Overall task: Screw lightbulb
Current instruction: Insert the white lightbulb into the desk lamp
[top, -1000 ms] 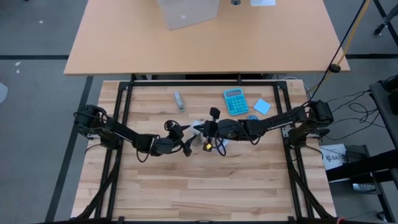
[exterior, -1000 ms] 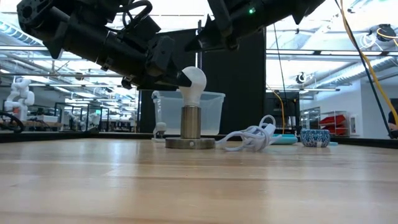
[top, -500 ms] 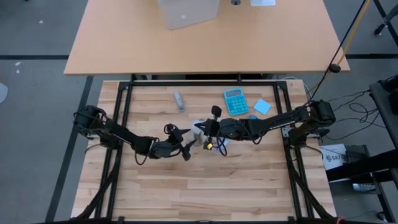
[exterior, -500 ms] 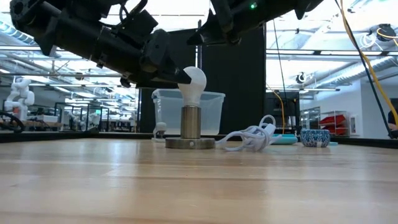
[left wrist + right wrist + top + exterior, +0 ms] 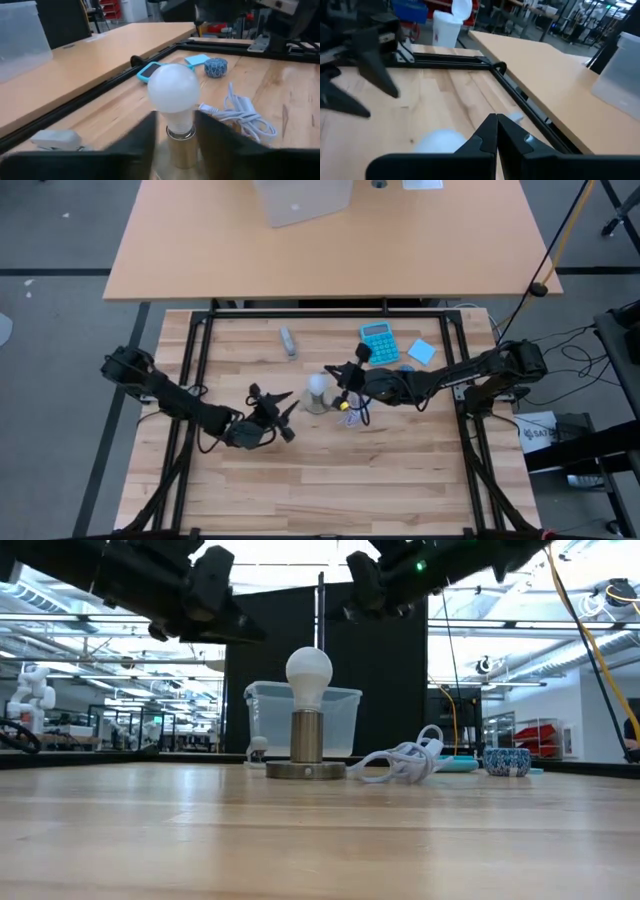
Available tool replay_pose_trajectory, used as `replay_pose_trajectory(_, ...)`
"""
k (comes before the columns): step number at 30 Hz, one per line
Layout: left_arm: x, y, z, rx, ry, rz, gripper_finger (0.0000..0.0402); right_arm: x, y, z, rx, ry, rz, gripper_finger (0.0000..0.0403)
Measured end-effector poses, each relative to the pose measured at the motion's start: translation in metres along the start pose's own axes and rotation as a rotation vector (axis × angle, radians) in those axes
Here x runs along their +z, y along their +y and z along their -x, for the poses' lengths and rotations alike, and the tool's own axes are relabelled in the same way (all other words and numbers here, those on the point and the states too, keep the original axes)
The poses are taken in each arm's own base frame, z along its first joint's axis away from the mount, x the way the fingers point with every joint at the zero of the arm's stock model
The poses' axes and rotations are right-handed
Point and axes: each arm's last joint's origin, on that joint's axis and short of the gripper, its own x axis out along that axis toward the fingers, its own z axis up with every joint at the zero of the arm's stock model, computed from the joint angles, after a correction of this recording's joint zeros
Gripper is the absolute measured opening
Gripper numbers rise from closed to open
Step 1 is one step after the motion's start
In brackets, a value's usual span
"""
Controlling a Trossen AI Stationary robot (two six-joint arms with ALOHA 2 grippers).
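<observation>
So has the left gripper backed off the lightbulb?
Yes. The left gripper has pulled away from the lightbulb toward its own side; the bulb stands in the socket base.

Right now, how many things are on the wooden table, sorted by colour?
White: 2, the lightbulb and the coiled cable
Silver or grey: 2, the socket base and a small grey block
Blue: 3, the calculator, the square pad and a small patterned ball
Total: 7
</observation>
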Motion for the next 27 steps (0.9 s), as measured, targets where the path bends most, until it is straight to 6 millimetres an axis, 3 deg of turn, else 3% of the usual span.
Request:
replay_pose_trajectory(3,0.003,0.002,0.002,-0.008,0.005,-0.007,0.0028,-0.014,-0.003,0.002,-0.009,-0.029,-0.038,0.0)
replay_pose_trajectory(5,0.004,0.004,0.001,-0.032,0.013,-0.019,0.0009,-0.024,-0.005,0.003,0.0,-0.036,-0.051,0.0)
replay_pose_trajectory(12,0.01,0.01,-0.017,-0.163,0.035,0.007,0.0002,-0.052,-0.015,0.005,0.053,-0.028,-0.142,0.0)
replay_pose_trajectory(20,0.019,0.022,-0.038,-0.272,0.012,0.045,0.0001,-0.058,-0.023,-0.003,0.138,-0.009,-0.18,0.0)
replay_pose_trajectory(27,0.013,0.023,-0.045,-0.281,0.037,0.032,0.0,-0.063,-0.021,-0.006,0.162,0.011,-0.184,0.0)
